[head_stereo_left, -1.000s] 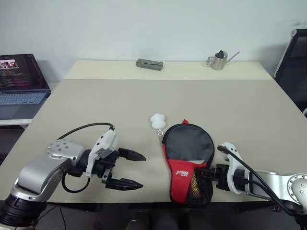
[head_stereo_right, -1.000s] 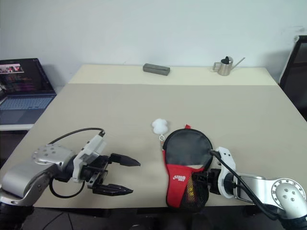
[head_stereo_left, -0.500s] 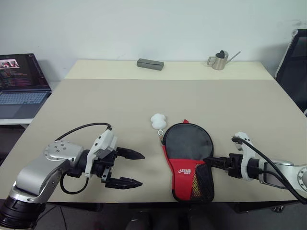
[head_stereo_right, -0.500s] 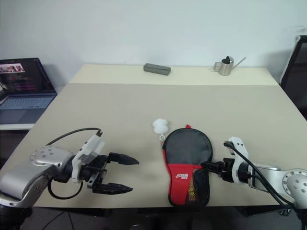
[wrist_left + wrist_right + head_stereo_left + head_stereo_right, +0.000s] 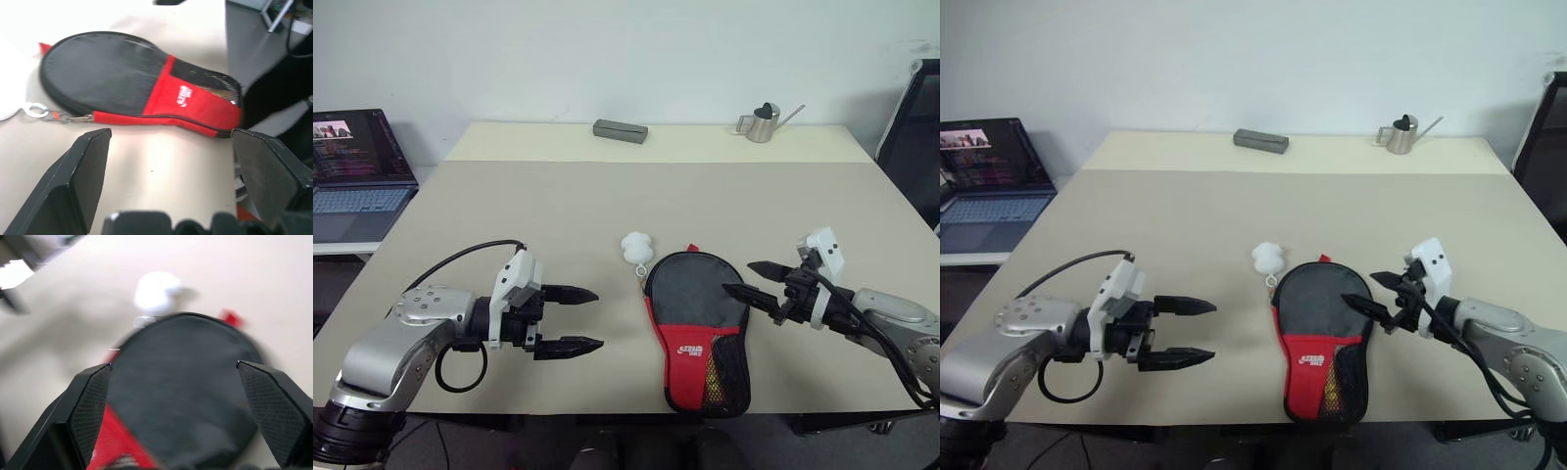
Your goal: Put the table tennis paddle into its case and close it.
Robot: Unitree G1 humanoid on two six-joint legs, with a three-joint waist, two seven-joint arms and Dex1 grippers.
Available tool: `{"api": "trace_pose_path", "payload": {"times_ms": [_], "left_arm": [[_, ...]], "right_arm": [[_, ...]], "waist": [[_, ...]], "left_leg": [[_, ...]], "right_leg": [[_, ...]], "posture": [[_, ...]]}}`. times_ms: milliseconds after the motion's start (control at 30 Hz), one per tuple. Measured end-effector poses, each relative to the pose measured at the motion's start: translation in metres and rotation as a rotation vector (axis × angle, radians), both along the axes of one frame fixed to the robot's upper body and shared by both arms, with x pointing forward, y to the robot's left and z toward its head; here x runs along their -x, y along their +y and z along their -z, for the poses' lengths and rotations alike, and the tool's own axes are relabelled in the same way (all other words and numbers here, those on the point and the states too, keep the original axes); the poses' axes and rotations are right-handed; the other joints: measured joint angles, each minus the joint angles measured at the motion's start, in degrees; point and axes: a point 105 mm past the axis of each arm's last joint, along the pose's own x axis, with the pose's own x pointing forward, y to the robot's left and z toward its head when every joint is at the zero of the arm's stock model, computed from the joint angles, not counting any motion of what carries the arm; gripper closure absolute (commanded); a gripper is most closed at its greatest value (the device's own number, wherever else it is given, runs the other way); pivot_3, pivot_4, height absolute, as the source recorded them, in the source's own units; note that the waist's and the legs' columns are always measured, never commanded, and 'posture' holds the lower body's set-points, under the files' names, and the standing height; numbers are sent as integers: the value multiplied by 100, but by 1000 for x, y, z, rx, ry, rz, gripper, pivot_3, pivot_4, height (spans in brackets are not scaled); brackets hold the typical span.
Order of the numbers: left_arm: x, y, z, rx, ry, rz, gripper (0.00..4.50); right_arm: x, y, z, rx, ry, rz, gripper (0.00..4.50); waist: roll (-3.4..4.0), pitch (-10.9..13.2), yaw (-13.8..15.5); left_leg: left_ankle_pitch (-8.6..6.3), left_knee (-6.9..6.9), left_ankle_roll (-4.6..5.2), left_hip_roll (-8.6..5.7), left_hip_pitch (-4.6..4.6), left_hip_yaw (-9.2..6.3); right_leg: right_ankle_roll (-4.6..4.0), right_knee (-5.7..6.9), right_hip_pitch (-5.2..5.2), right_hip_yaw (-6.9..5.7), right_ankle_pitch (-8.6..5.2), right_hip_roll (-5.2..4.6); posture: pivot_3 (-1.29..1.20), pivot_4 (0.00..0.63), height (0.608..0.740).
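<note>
The case (image 5: 697, 323) is seen lying flat on the beige tabletop (image 5: 607, 215), near the near edge and a little right of the middle. Its round black end is turned toward the far side, and its narrow red end with the white logo and the black mesh pocket is turned toward the near edge. The zip is seen drawn along the case's left side, and the case is closed as far as can be told. The white pom-pom (image 5: 635, 246) is laid on the tabletop just beyond the case's far left edge, joined to the zipper by a small ring. The table tennis paddle itself cannot be made out; something yellowish is glimpsed through the mesh pocket, but what it is cannot be told.

The left gripper (image 5: 578, 319) is held above the tabletop to the left of the case, apart from it, pointed rightward toward it. Its two black fingers (image 5: 570, 293) are spread wide and nothing is held between them. The right gripper (image 5: 757, 282) is held at the right side of the case, pointed leftward, with its tips over the case's right edge; whether they touch it cannot be told. Its fingers (image 5: 90, 404) are likewise spread wide and empty.

At the far edge of the tabletop a grey rectangular block (image 5: 620, 129) is placed left of centre, and a small metal watering can (image 5: 761, 122) is placed to its right. An open laptop (image 5: 352, 166) is seen on a lower surface to the left of the tabletop.
</note>
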Motion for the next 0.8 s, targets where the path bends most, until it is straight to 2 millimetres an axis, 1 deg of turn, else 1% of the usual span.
{"api": "trace_pose_path", "payload": {"times_ms": [67,167,233,300,333,400,533,667,733,800], "left_arm": [[-9,3,-4,20,-25,-64,206],[-21,6,-11,52,-61,-142,206],[-29,10,-11,44,-80,-202,206],[-35,15,-10,20,-96,-242,206],[-43,21,-9,-1,-112,-285,206],[-59,36,-10,-42,-144,-378,206],[-72,50,-10,-82,-169,-447,206],[-80,53,-10,-107,-184,-472,206],[-82,49,-9,-107,-186,-465,206],[-87,47,-8,-99,-179,-469,206]], "right_arm": [[2,7,-5,34,-50,-74,20],[-5,11,-15,65,-127,-101,20],[-9,16,-25,70,-177,-126,20],[-10,22,-27,68,-194,-152,20],[-11,27,-27,64,-199,-174,20],[-13,35,-20,71,-207,-216,20],[-17,42,1,98,-216,-282,20],[-21,50,20,116,-215,-330,20],[-24,54,30,120,-207,-338,20],[-26,57,36,131,-219,-347,20]], "waist": [[0,0,1],[0,0,-1],[0,0,-4],[0,0,-5],[0,0,0],[-1,0,4],[0,0,-2],[-1,0,-8],[-1,0,-9],[-1,0,-10]], "left_leg": [[0,1,0,0,0,0],[0,1,-1,0,2,0],[0,-1,-2,0,1,0],[0,-1,-4,0,1,-1],[0,-1,-4,-1,1,-2],[0,0,-4,-3,1,-3],[-1,0,-6,-6,0,1],[-2,0,-12,-4,1,-2],[-1,0,-13,-5,1,-2],[-1,1,-14,-5,1,-2]], "right_leg": [[2,0,0,0,1,0],[2,0,0,0,1,0],[0,0,-2,0,2,1],[0,1,-2,1,2,1],[-1,1,-2,-1,2,1],[-1,1,-2,-2,3,0],[1,0,-5,1,4,-2],[-4,9,-9,0,8,-1],[-4,12,-12,2,9,-1],[-4,13,-13,1,9,-1]], "posture": [[0,150,740],[0,150,740],[0,150,740],[0,150,740],[0,150,740],[0,150,740],[0,150,740],[0,150,740],[0,150,740],[0,150,740]]}}
